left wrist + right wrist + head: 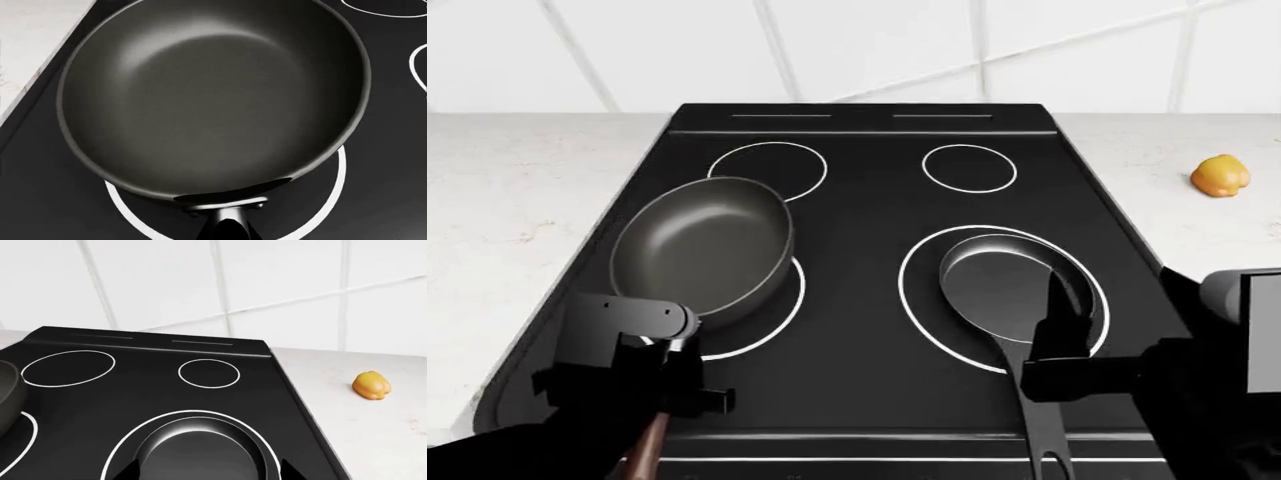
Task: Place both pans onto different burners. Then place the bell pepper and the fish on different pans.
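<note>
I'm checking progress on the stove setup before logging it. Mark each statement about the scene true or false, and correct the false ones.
1. The smaller pan sits inside the front right burner circle. True.
2. The bell pepper lies in the larger pan. False: it rests on the counter right of the cooktop; the larger pan is empty.
3. The larger pan is centred on its front left burner. False: it overhangs the ring towards the back left.
4. A fish lies beside the pepper. False: no fish is visible in any view.
5. Both pans are empty. True.
</note>
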### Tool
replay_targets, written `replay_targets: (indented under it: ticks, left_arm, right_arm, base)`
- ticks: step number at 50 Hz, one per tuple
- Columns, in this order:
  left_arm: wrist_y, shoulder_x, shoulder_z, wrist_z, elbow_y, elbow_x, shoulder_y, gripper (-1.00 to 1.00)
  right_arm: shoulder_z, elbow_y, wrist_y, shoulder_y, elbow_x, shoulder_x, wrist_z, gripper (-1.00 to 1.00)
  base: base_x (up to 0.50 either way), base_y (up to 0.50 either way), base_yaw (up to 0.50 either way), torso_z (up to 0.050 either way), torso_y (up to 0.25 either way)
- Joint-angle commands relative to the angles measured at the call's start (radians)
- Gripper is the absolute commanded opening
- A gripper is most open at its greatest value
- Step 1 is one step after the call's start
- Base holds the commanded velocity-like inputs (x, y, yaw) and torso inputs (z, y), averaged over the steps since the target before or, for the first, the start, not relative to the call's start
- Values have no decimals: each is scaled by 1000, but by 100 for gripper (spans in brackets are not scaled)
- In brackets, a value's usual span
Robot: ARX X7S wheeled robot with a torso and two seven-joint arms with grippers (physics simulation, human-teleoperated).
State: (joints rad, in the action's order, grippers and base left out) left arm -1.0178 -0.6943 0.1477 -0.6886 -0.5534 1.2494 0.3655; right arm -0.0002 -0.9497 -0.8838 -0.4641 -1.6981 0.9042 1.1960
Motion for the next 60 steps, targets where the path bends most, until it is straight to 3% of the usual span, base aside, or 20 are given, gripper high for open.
replay_targets:
  ticks: [1,23,24,39,50,60]
  left_arm:
    - [30,4,3,-104,16,-34,-11,-100]
    - [42,16,21,-99,20,-42,-28,-100]
    - [40,16,20,-102,19,-36,-26,100]
    - [18,-19,-21,-151,-29,27,23,100]
    - [-33,-94,-103,-335,-155,299,235,100]
    - [-42,-128,-105,-398,-165,387,345,100]
  right_arm:
    - [-1,0,0,9,10,-5,-7,100]
    - [28,5,14,60,50,-8,-57,100]
    - [29,5,15,62,51,-8,-58,100]
    - [17,9,14,44,48,-13,-54,100]
    - [18,6,17,48,51,-12,-55,100]
    - [18,6,20,44,47,-8,-53,100]
  base:
    - [0,0,0,0,0]
    - [0,0,0,0,0]
    - [0,0,0,0,0]
    - [0,0,0,0,0]
    - [0,0,0,0,0]
    - [0,0,0,0,0]
